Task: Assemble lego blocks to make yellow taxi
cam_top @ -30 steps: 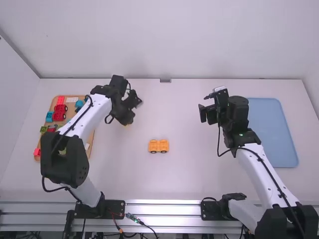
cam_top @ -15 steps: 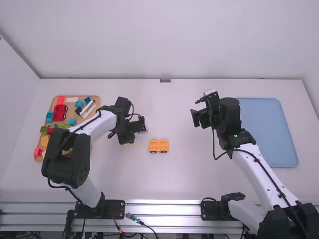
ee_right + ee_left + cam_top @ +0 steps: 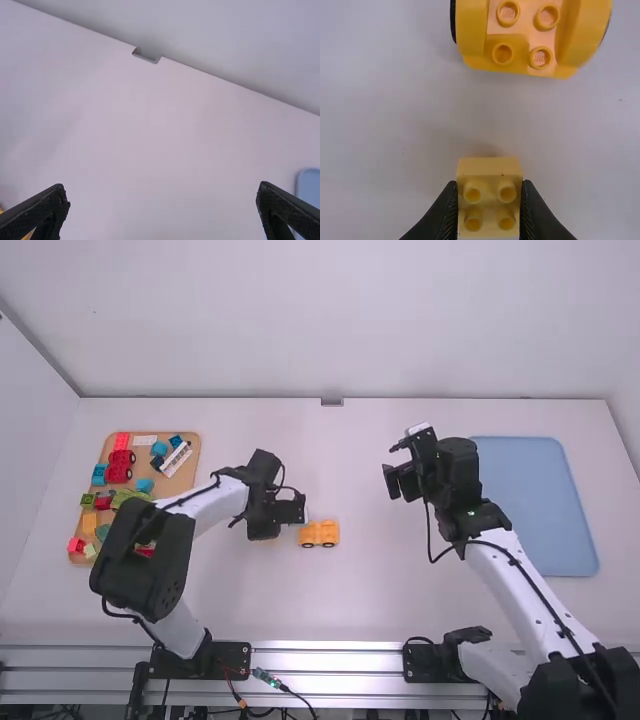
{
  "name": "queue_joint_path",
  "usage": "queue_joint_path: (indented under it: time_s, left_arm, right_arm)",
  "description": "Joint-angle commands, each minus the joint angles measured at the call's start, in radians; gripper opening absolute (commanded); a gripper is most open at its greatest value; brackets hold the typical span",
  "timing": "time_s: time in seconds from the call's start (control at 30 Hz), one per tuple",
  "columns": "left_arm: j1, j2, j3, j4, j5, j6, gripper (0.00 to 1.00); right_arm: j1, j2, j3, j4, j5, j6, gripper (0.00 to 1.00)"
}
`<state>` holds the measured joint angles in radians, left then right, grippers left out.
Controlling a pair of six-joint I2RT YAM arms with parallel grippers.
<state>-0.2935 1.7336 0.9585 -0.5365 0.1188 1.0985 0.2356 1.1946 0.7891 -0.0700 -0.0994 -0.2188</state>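
In the high view my left gripper [image 3: 272,528] hangs just left of the yellow wheeled car base [image 3: 319,533]. Seen from the left wrist, my left gripper [image 3: 489,200] is shut on a small yellow brick [image 3: 489,195] with four studs, held apart from the car base [image 3: 520,37]. Bare studs show on the base between its raised yellow sides. My right gripper [image 3: 402,478] is in the air right of the table's middle; in the right wrist view the right gripper [image 3: 162,200] has its fingers wide apart, nothing between them.
At the far left lies a wooden tray [image 3: 184,483] of red, blue, green and yellow blocks, partly covered by the left arm. A blue tray [image 3: 540,505] lies on the right, beside the right arm. The back wall [image 3: 330,330] borders the table.
The left gripper has come toward the camera and rightward with its yellow brick, closer to the car base. The right gripper has shifted slightly left; the base has stayed put.
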Motion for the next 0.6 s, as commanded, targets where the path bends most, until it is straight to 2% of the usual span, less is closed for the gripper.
queue_joint_path:
  time_s: [0.0, 0.07, 0.1, 0.13, 0.23, 0.27, 0.3, 0.33, 0.37, 0.43, 0.53, 0.57]
  left_arm:
    - [-0.002, 0.0, -0.033, 0.026, -0.002, 0.018, 0.06]
    - [-0.002, 0.0, -0.047, 0.043, 0.0, 0.023, 0.15]
    - [-0.002, 0.0, -0.053, 0.051, -0.002, 0.021, 0.26]
    - [-0.002, 0.0, -0.06, 0.059, -0.003, 0.021, 0.31]
    - [-0.002, -0.001, -0.059, 0.056, -0.004, 0.021, 0.37]
    - [-0.002, -0.001, -0.05, 0.043, -0.004, 0.014, 0.5]
    - [-0.002, -0.002, -0.047, 0.04, -0.004, 0.011, 0.52]
    - [0.001, -0.003, -0.026, 0.023, -0.005, -0.011, 0.72]
    - [0.002, -0.004, -0.013, 0.013, -0.008, -0.029, 0.77]
    - [-0.004, -0.01, 0.018, -0.011, -0.021, -0.08, 0.81]
    - [0.002, -0.018, 0.087, -0.089, -0.029, -0.151, 0.99]
    - [0.003, -0.02, 0.104, -0.113, -0.027, -0.164, 0.99]
  right_arm:
    - [-0.001, 0.0, -0.004, 0.002, -0.016, -0.018, 0.99]
    - [-0.001, 0.0, -0.004, 0.001, -0.014, -0.018, 0.99]
    - [-0.001, 0.0, -0.004, 0.0, -0.011, -0.018, 0.99]
    - [-0.001, 0.0, -0.004, -0.005, -0.012, -0.018, 0.99]
    - [0.0, 0.0, -0.004, -0.01, -0.011, -0.021, 0.99]
    - [0.001, 0.0, -0.004, -0.014, -0.014, -0.033, 0.99]
    - [0.001, 0.0, -0.004, -0.014, -0.016, -0.037, 0.99]
    - [-0.001, 0.0, -0.004, -0.021, -0.04, -0.064, 0.99]
    - [-0.002, 0.0, -0.004, -0.022, -0.051, -0.071, 0.99]
    - [0.0, 0.0, -0.004, -0.024, -0.066, -0.079, 0.99]
    - [-0.001, 0.0, -0.004, -0.024, -0.064, -0.078, 0.99]
    - [-0.002, 0.0, -0.004, -0.024, -0.064, -0.078, 0.99]
